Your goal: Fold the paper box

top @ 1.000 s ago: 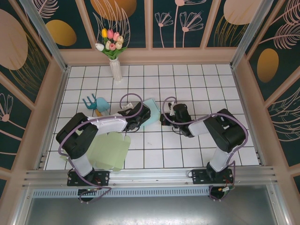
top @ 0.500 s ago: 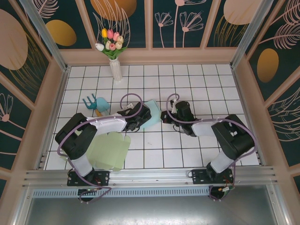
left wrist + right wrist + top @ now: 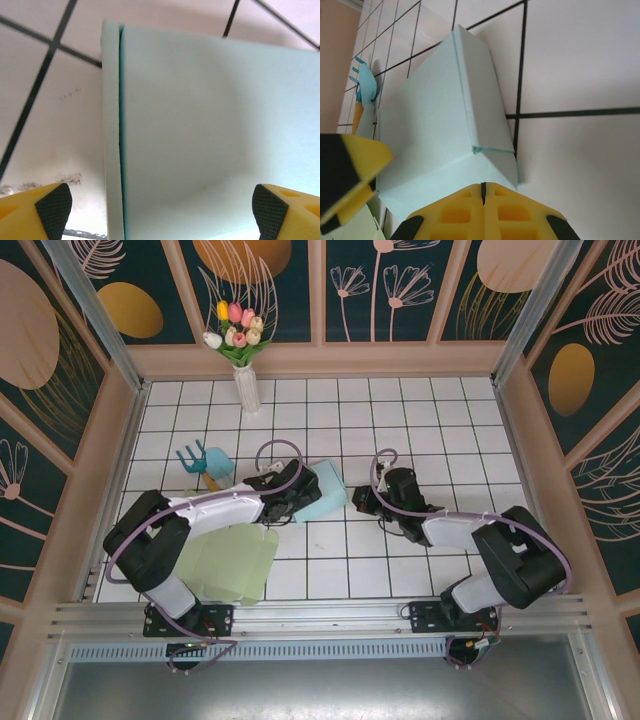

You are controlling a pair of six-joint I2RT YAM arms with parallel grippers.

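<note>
The pale blue paper box [image 3: 328, 488] stands folded up as a closed block on the tiled table, between the two grippers. My left gripper [image 3: 297, 498] is at its left side. In the left wrist view the box's flat face [image 3: 210, 125] is close in front of the left gripper [image 3: 162, 217], whose fingertips [image 3: 52, 205] stand wide apart, open. My right gripper [image 3: 362, 502] is at the box's right side. Its tips [image 3: 483, 186] are shut together with nothing between them, against the near edge of the box [image 3: 430, 130].
A flat pale green sheet [image 3: 235, 560] lies near the front left of the table [image 3: 400, 560]. A small teal toy fork and trowel lie left of the box, and a white vase of tulips [image 3: 243, 370] stands at the back. Walls enclose the table.
The left gripper has opened wider. The box has shifted a little right and toward the front. The right gripper has drawn back to the right, its arm swinging outward.
</note>
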